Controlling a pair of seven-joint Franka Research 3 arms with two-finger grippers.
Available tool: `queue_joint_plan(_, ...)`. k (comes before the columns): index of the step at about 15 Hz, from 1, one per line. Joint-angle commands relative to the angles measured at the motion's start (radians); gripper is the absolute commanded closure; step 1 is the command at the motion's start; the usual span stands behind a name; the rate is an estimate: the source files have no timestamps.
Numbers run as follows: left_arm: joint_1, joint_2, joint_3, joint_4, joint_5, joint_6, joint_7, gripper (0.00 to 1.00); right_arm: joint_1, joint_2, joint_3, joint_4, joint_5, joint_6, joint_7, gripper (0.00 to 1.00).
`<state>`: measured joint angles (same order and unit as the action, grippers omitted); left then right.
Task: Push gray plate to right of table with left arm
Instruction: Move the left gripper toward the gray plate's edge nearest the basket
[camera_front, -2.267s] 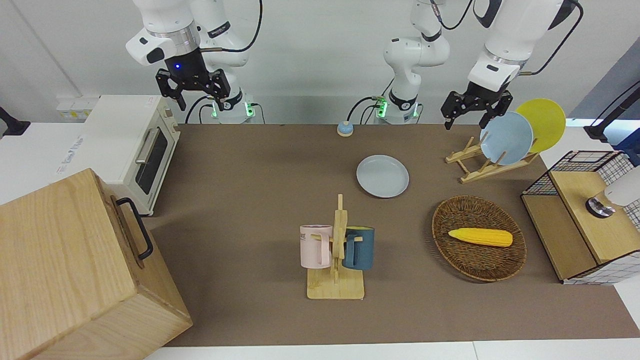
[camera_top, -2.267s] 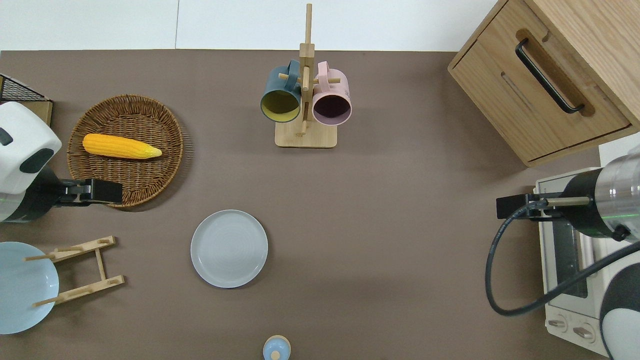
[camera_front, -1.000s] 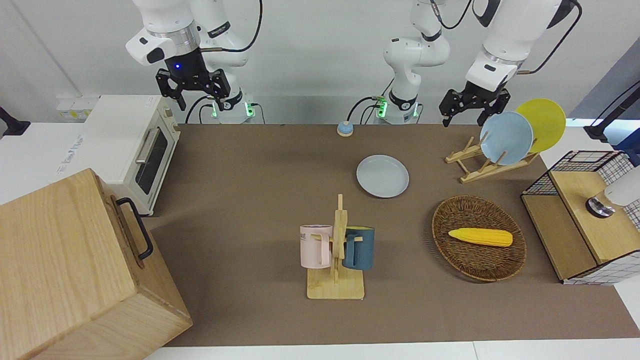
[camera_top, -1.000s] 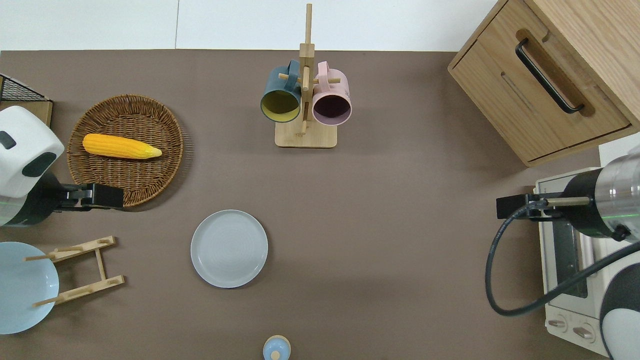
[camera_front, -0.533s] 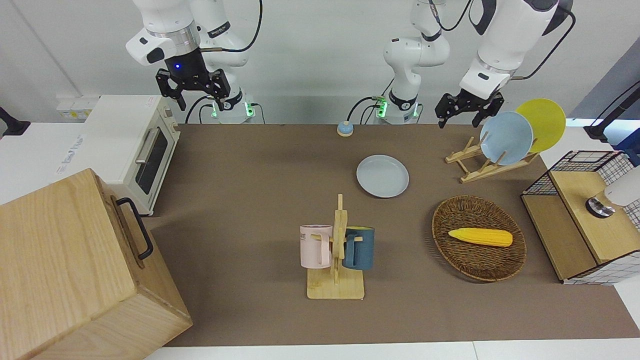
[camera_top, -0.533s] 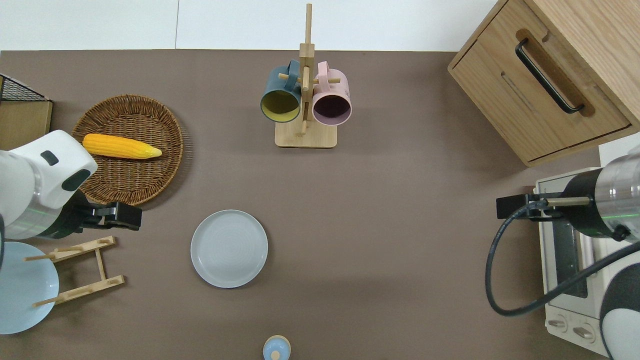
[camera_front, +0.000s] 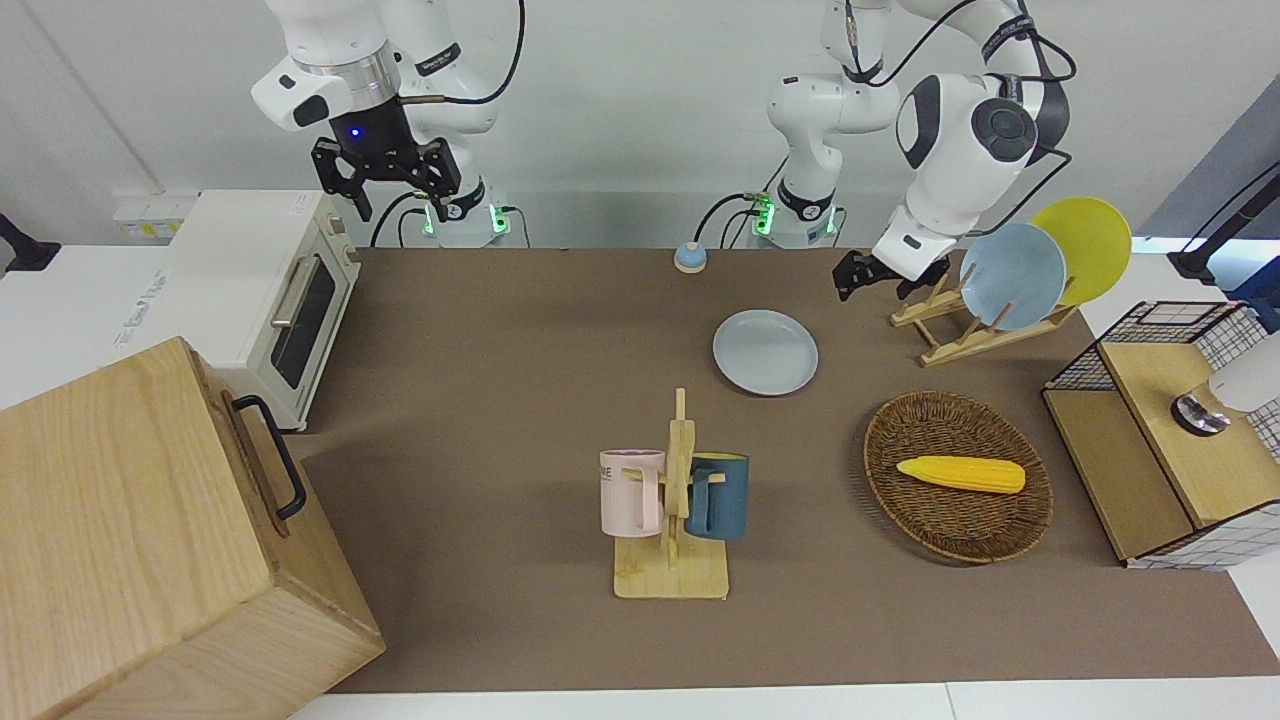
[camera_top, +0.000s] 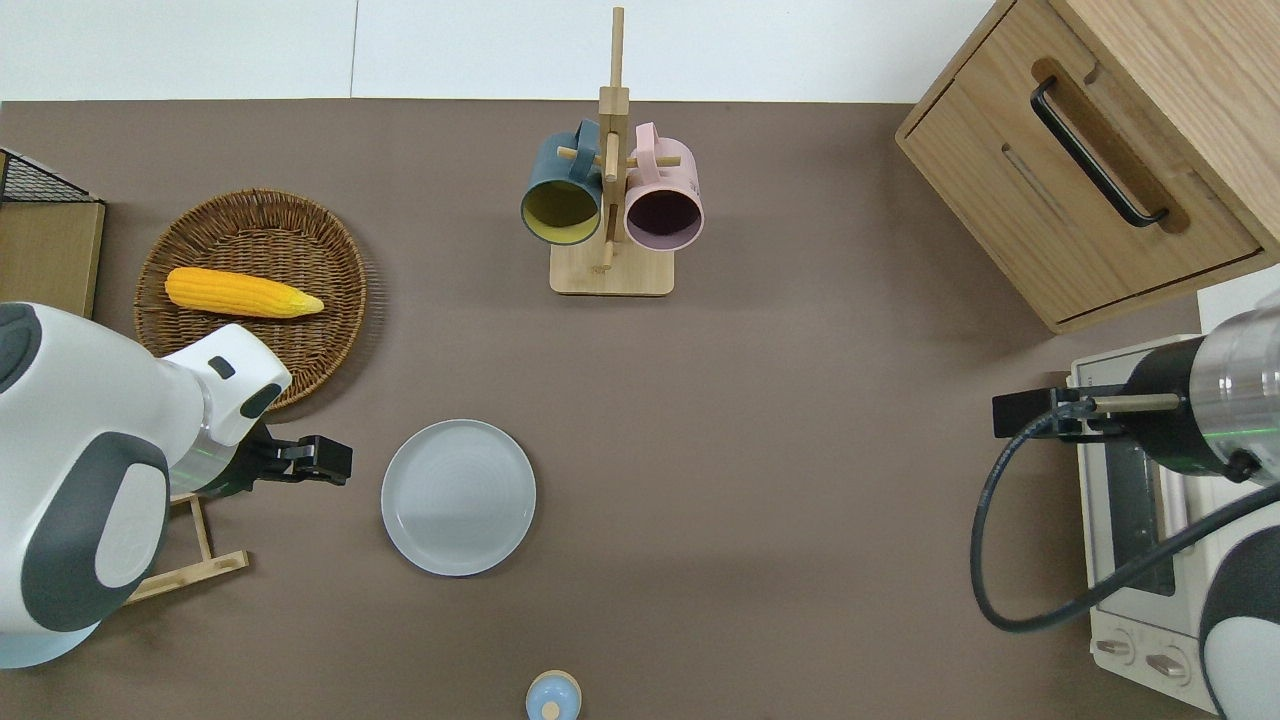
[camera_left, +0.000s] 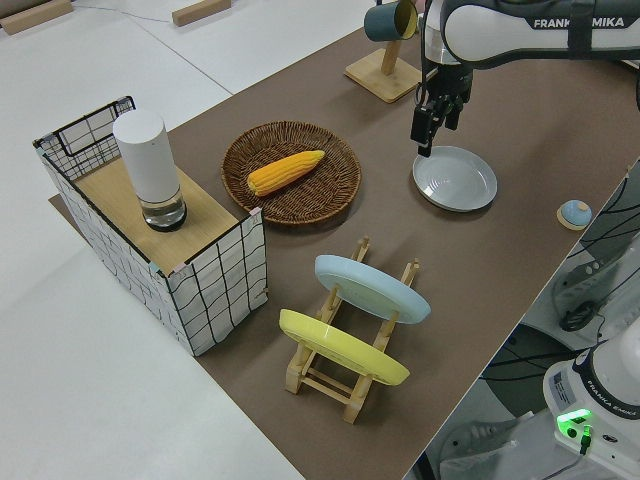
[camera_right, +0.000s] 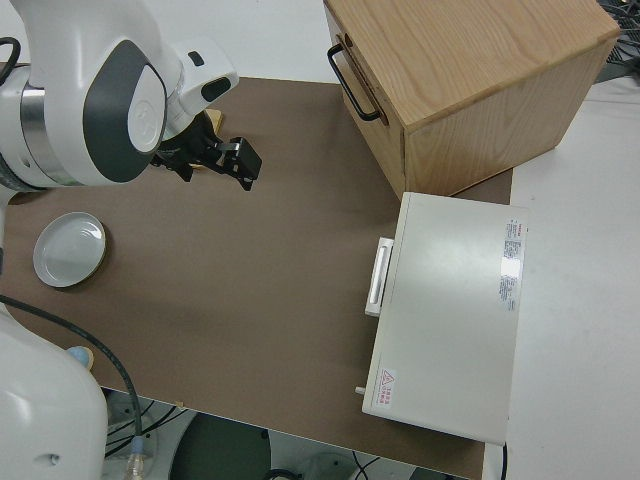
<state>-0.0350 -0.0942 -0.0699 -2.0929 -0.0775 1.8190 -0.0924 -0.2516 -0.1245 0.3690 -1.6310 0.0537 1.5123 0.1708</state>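
While the left gripper (camera_top: 322, 459) hangs low just beside the gray plate (camera_top: 458, 497), at the rim that faces the left arm's end of the table, it is not yet touching it, and its fingers are spread. The plate lies flat on the brown table (camera_top: 800, 520), about midway along it and fairly near the robots. Judging from this, the main risk is height — if the fingertips come in above the low rim they may ride up over the plate or tip its edge instead of sliding it. An off-centre contact could make the round plate spin and curve away from a straight path. Close to the gripper stands the wooden plate rack (camera_front: 950, 330) holding a sky-blue plate (camera_front: 1012, 276) and a yellow plate (camera_front: 1090, 245); the arm's elbow could brush them. A wicker basket (camera_top: 300, 230) with a corn cob (camera_top: 240, 292) sits farther from the robots. The push lane toward the right arm's end is open brown cover, smooth and matte, so the plate should slide — though a mug tree (camera_top: 610, 270) with a dark blue mug (camera_top: 558, 200) and a pink mug (camera_top: 662, 205) stands farther out, and a white toaster oven (camera_front: 270, 300) and a wooden drawer cabinet (camera_front: 130, 540) close off that end. The right arm (camera_front: 350, 90) is parked.
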Motion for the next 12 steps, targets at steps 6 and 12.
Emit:
queue_joint_plan(6, -0.002, -0.03, 0.001, -0.255, -0.11, 0.213, -0.001, 0.02, -0.024, -0.027, 0.015, -0.027, 0.021, 0.0, 0.01, 0.005)
queue_joint_plan(12, -0.011, 0.002, -0.008, -0.337, -0.154, 0.327, -0.001, 0.03, -0.024, -0.027, 0.015, -0.027, 0.021, 0.0, 0.01, 0.005)
